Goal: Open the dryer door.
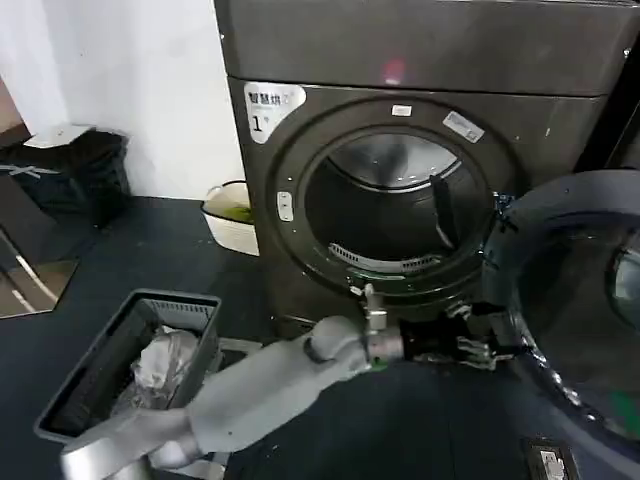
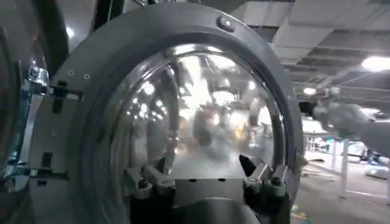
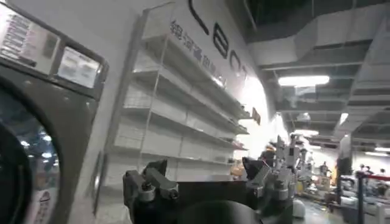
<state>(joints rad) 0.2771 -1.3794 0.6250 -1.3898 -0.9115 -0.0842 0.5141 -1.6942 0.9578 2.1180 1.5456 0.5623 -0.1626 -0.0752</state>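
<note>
Head view: the dryer [image 1: 420, 200] stands ahead with its drum mouth uncovered. The dryer door [image 1: 575, 300] already hangs swung out on the robot's right, hinged at the right edge of the opening, its inner face turned toward the robot's left.

The left arm reaches across the front of the machine below the opening. The left gripper [image 1: 478, 348] lies at the door's near lower rim, pointing to the robot's right, so the door sits directly ahead of the fingertips along the arm's own axis. Contact with the rim cannot be told for certain.

Left wrist view: the left gripper [image 2: 207, 182] faces the door's domed inner glass [image 2: 195, 115] squarely, fingers spread apart with nothing between them.

Right wrist view: the right gripper [image 3: 204, 182] is held away from the work, pointing at wall shelves [image 3: 177, 115], fingers parted and empty. The left arm is clearly the nearer one; any further swing would probably be a push rightward.
</note>
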